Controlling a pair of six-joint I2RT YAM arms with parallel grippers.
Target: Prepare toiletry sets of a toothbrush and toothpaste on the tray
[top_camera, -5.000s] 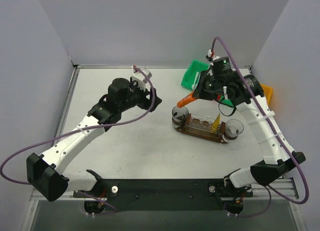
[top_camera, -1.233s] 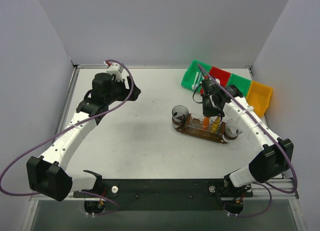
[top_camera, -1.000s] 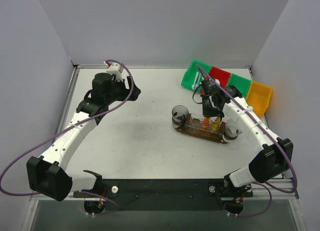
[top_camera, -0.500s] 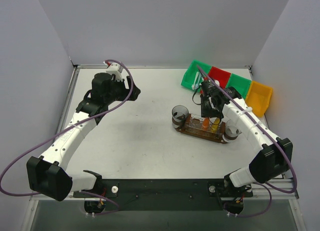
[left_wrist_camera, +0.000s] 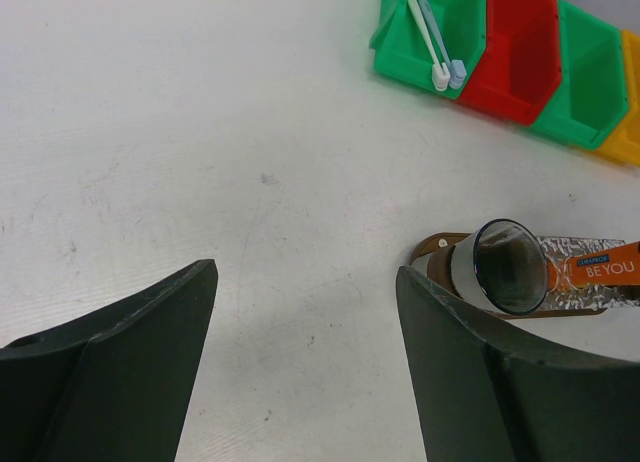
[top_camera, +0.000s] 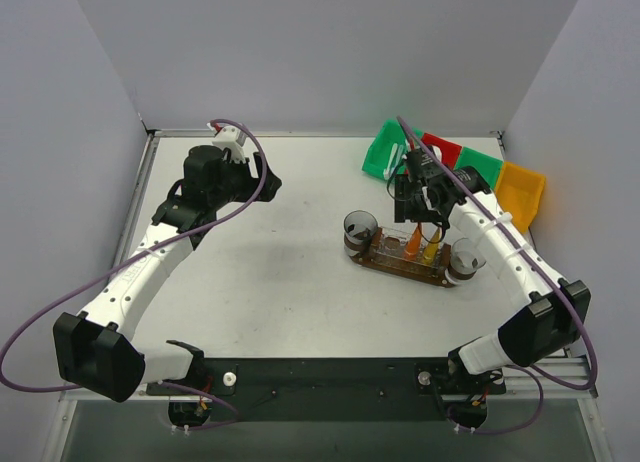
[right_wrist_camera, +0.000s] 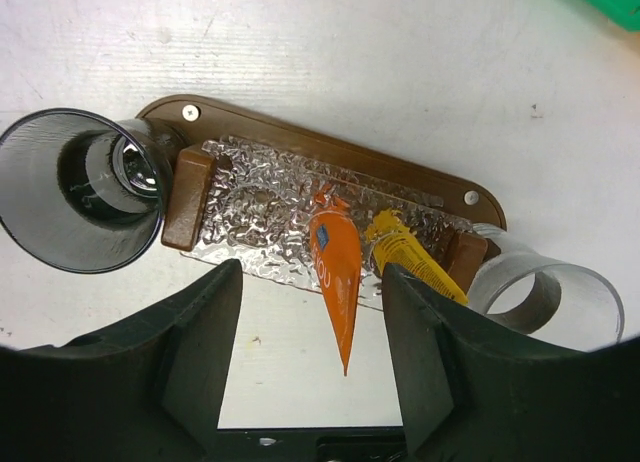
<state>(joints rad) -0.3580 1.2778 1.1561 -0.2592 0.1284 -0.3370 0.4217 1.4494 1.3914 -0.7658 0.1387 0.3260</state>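
Both open, empty: left tool (left_wrist_camera: 305,272) unmoved; right tool (right_wrist_camera: 308,282) dropped orange tube (right_wrist_camera: 337,272) on tray (right_wrist_camera: 262,129).

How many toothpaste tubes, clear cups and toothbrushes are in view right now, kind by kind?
Small tapered toothpaste tubes: 2 (orange, yellow), on the dark brown wooden oval tray
Clear plastic cups: 2 (), one at each tray end
Slim toothbrushes: 2 (white, light blue), in a green plastic bin
Total: 6
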